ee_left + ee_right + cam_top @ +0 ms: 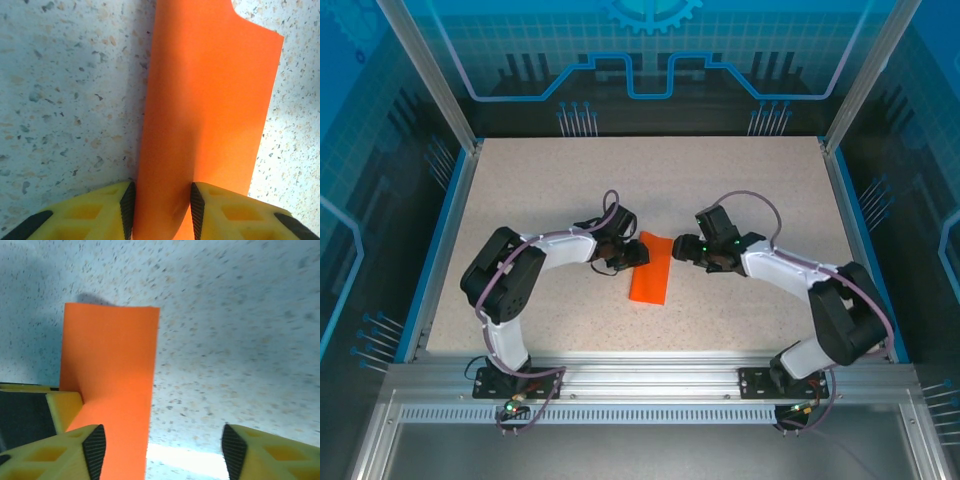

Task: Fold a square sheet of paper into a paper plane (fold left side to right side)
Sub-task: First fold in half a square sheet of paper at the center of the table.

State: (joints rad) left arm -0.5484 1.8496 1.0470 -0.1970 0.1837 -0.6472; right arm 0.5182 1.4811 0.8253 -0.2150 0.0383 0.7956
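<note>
Top external view places the square sheet of paper (650, 272), a narrow, smooth orange strip, at frame centre on the speckled table (740, 190), its long axis nearly up-down, between both arms. The left gripper (160, 202) clamps the strip's left folded edge between ribbed black pads (128, 202). The right gripper (162, 445) stands with jaws wide apart and holds nothing, the strip lying at the left of its frame.

The square sheet of paper (210, 115) was thin, smooth, matt orange paper. The table (65, 100) was matt, speckled and stone-like. The left gripper (160, 210) had yellow plastic fingers (85, 217) with ribbed black pads (128, 207); the front rail (650, 375) was bare grey metal.
</note>
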